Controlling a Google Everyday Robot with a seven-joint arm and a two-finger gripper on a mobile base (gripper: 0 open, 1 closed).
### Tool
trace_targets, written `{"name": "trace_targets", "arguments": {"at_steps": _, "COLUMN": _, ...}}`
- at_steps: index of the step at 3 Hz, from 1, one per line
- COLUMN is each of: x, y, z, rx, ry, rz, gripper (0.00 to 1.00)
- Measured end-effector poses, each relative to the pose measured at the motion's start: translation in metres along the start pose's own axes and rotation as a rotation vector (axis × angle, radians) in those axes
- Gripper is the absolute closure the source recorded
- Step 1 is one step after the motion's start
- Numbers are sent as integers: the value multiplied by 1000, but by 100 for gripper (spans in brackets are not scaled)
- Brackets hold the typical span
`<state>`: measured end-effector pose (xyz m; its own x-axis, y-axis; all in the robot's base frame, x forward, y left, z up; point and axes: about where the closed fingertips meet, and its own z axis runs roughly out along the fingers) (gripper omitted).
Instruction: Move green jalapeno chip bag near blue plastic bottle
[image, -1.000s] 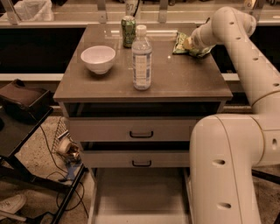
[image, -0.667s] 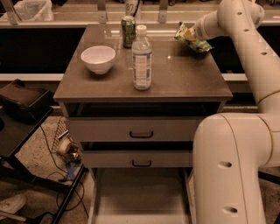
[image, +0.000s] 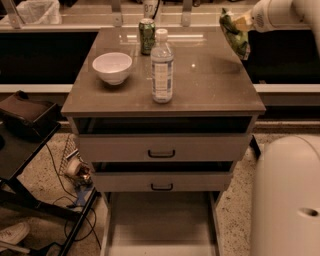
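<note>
Upper right of the frame: gripper (image: 245, 22) pinching the green jalapeno chip bag (image: 233, 35), held clear above the table (image: 210, 80). Centre: blue plastic bottle (image: 162, 70) upright, well apart; green can (image: 146, 36) just behind, bowl (image: 112, 67) left.

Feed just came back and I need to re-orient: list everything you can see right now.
green jalapeno chip bag: one, green, held above table's right rear corner
blue plastic bottle: one, clear, white cap, upright at table centre
can: one, green, behind bottle
bowl: one, white, table's left
table: one, brown, three drawers
cart: one, black, left of the table
gripper: one, white, upper right, shut on the bag
robot arm: one, white, lower right
</note>
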<state>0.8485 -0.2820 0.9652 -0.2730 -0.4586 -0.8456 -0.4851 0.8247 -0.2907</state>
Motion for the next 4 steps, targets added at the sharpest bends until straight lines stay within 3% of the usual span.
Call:
{"name": "trace_targets", "arguments": {"at_steps": 1, "x": 21, "y": -18, "z": -54, "rx": 29, "ry": 21, "rz": -55, "gripper": 100}}
{"name": "trace_targets", "arguments": {"at_steps": 2, "x": 25, "y": -28, "z": -125, "rx": 101, "ry": 31, "rz": -150, "gripper": 100}}
{"name": "trace_targets", "arguments": {"at_steps": 3, "x": 11, "y": -12, "z": -200, "rx": 157, "ry": 6, "rz": -264, "gripper": 100}}
{"name": "trace_targets", "arguments": {"at_steps": 4, "x": 40, "y": 40, "z": -212, "rx": 75, "ry": 25, "rz": -340, "gripper": 100}}
